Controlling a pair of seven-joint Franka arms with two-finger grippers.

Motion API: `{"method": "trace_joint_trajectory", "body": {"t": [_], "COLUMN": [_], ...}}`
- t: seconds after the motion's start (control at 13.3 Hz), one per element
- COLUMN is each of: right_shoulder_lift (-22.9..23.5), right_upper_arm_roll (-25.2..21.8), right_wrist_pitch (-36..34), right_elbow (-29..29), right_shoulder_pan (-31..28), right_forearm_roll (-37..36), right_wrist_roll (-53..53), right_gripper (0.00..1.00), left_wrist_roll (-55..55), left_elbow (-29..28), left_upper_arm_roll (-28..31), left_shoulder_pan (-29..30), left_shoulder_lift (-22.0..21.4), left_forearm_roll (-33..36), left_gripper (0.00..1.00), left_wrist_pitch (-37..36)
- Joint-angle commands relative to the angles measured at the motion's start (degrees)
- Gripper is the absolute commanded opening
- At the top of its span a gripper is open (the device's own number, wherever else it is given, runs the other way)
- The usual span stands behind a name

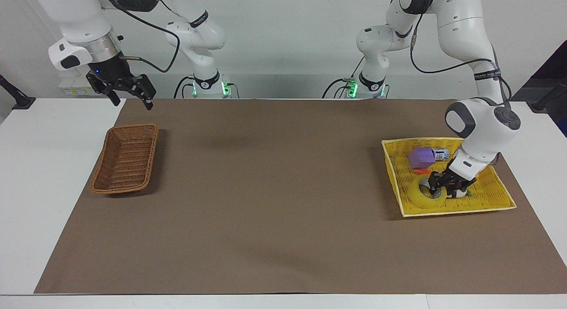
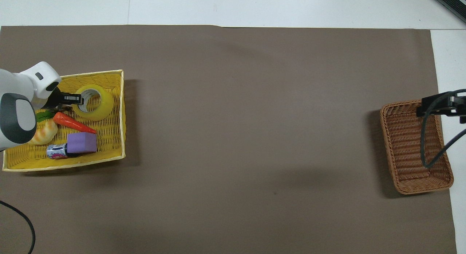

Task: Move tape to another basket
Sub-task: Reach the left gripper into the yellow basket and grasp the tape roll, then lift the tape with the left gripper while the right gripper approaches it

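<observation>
The tape (image 1: 420, 197), a yellow roll with a grey-white core, lies in the yellow tray basket (image 1: 489, 198) at the left arm's end of the table; it also shows in the overhead view (image 2: 99, 107). My left gripper (image 1: 446, 185) is down in the tray, its fingers pinched on the wall of the roll on the side toward the carrot; it also shows in the overhead view (image 2: 74, 98). The brown wicker basket (image 1: 126, 160) stands empty at the right arm's end, also in the overhead view (image 2: 411, 144). My right gripper (image 1: 130, 98) waits open in the air over the basket's end farther from the robots.
The tray (image 2: 109, 135) also holds an orange carrot (image 2: 74, 124), a croissant-like toy (image 2: 43, 133), a purple block (image 2: 81, 143) and a small can (image 2: 55, 152). A brown mat (image 2: 233, 137) covers the table between the two baskets.
</observation>
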Motion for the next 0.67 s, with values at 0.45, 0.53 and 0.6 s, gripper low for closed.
{"method": "trace_joint_trajectory", "body": {"t": [0.45, 0.53, 0.6], "right_shoulder_lift": [-4.25, -4.42, -4.68], "right_upper_arm_roll": [0.33, 0.24, 0.24], "right_wrist_pitch": [0.25, 0.25, 0.51], "right_elbow": [-7.48, -8.53, -9.23], "right_shoulder_pan": [5.66, 5.67, 5.67], "right_forearm_roll": [2.75, 6.34, 8.29], "right_wrist_roll": [-3.73, -5.15, -5.43], "right_gripper": [1.00, 1.00, 1.00], "left_wrist_roll": [-18.30, -20.60, -21.84], "left_elbow": [2.62, 2.71, 2.45], "left_upper_arm_roll": [-1.28, -1.28, -1.28], "left_shoulder_pan": [-14.78, -16.28, -17.60], "left_shoulder_lift": [-11.84, -11.84, -11.93], "left_forearm_roll": [-4.55, -6.21, -8.41], "left_gripper": [0.00, 0.00, 0.00], "left_wrist_pitch": [-13.71, -13.36, -12.83]}}
